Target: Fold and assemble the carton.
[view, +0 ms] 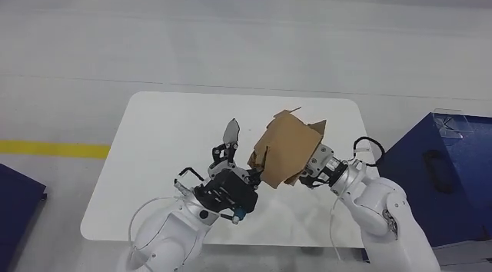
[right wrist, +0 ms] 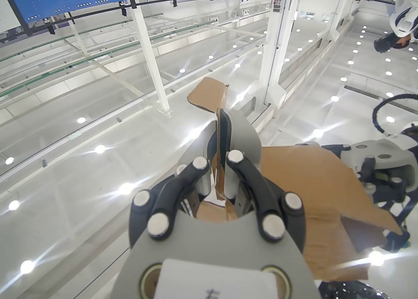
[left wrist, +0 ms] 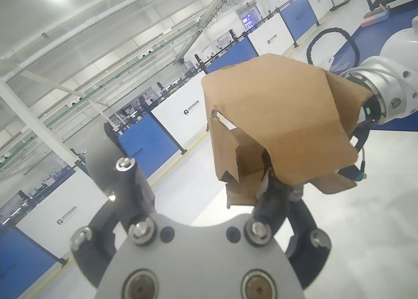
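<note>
Carton (view: 288, 145): brown and half-formed, lifted off the surface (view: 169, 180) and hanging in the air over its near right part, between the two arms. Its panels are bent at their creases, and loose flaps stick out on the far side and underneath.
Right end effector (right wrist: 219, 128): pinched narrow on the edge of one carton wall, with cardboard sandwiched between both fingers. It carries the carton from the right.
Left end effector (view: 244, 151): spread wide, gripping nothing. One finger (view: 231, 129) points away to the far left; the other lies against the carton's near left edge, by the open end where the flaps are.
Reason for the hold: the right side appears to act as a clamp that fixes the box in the air. That leaves the left free to push a flap along its crease with a single finger.
Arm pose: both arms are bent at the elbow and drawn in close to the robot. The wrists are turned towards each other across the carton and tipped upward.
Progress: carton partly shaped, flaps not yet tucked.
</note>
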Tool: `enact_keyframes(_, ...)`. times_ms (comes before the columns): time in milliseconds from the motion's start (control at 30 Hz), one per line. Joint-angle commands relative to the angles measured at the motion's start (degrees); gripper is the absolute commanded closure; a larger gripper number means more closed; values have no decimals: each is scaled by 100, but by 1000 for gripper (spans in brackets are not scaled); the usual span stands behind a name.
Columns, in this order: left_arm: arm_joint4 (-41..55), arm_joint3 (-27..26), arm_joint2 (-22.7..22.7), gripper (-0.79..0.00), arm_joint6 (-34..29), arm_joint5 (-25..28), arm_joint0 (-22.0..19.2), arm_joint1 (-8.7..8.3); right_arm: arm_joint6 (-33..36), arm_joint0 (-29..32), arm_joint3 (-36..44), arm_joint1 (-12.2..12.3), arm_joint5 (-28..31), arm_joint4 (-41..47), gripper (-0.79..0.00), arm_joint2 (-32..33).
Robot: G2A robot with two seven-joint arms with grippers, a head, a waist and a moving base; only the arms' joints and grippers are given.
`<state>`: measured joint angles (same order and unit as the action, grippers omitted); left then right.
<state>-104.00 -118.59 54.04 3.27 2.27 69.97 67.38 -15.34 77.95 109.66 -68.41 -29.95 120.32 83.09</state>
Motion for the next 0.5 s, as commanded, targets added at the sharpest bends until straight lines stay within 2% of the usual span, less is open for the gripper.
enact_keyframes(0,8,13,-12,-603,-31,24,-4,15,35,12,13,0,-10,-12,0,-20)
enact_keyframes(200,93,55,12,-625,-27,68,12,56,2,7,10,0,52,138,0,-21)
enact_keyframes(333,144,24,10,-576,-10,148,53,77,101,39,69,6,65,-118,0,-41)
enact_keyframes(367,150,16,12,-539,-11,160,58,82,168,59,77,5,97,-206,0,-57)
enact_keyframes(433,173,12,18,-379,-22,168,73,94,274,92,81,0,142,-298,0,-99)
enact_keyframes(467,202,5,28,-342,-25,151,81,102,326,99,86,-2,172,-349,0,-109)
